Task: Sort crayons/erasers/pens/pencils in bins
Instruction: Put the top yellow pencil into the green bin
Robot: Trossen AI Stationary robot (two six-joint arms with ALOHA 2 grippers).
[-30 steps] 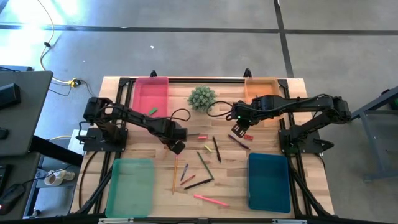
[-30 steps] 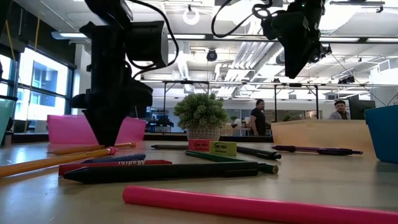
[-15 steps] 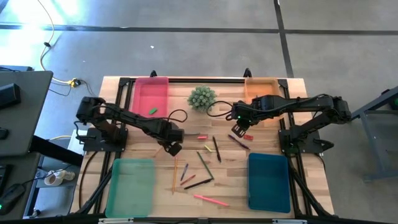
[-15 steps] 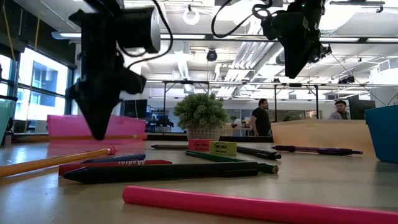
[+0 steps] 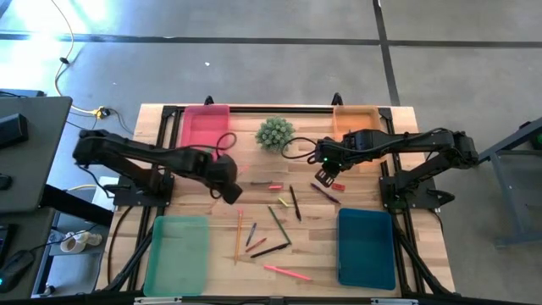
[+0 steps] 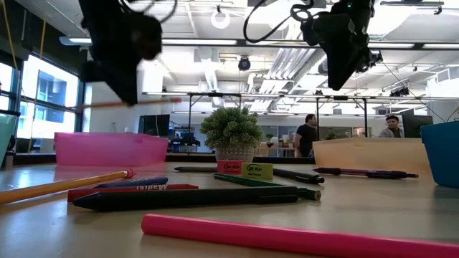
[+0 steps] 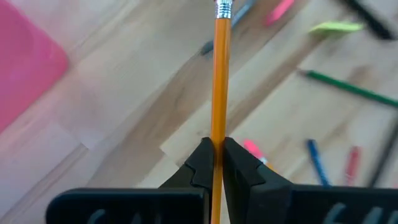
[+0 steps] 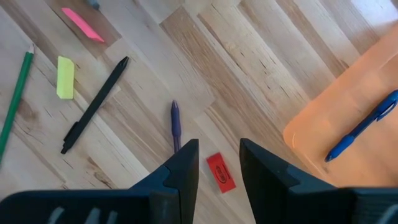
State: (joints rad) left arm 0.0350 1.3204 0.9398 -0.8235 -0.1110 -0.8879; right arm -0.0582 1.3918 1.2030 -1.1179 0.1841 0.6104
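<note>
My left gripper (image 5: 227, 190) is raised over the table's left half, between the pink bin (image 5: 206, 127) and the green bin (image 5: 178, 254), shut on an orange pencil (image 6: 154, 102). My right gripper (image 5: 327, 176) hangs open near the orange bin (image 5: 356, 120), its fingers apart above a red eraser (image 8: 221, 172) lying flat on the wood. A purple pen (image 8: 176, 124), a black pen (image 8: 93, 106) and a yellow eraser (image 8: 64, 77) lie beside it. A blue pen (image 8: 364, 124) rests in the orange bin. The teal bin (image 5: 366, 247) sits near right. My left gripper pinches the orange pencil's shaft (image 7: 217, 134) between its two fingers, about midway along it. The fingers come from above, slanting down, and lie across the pencil. The pencil hangs about level, clear of the table, its eraser end (image 7: 222, 9) pointing away from the wrist.
Pencils, pens and crayons lie scattered at mid-table: another orange pencil (image 5: 239, 230), a green pencil (image 5: 278, 222), a pink pencil (image 5: 286, 272), a black pen (image 5: 294, 203). A small potted plant (image 5: 275, 133) stands between the two far bins.
My left gripper has taken hold of the orange pencil that lay on the table. It has risen. The pencil is now lifted clear and held about level. My right gripper has kept still.
</note>
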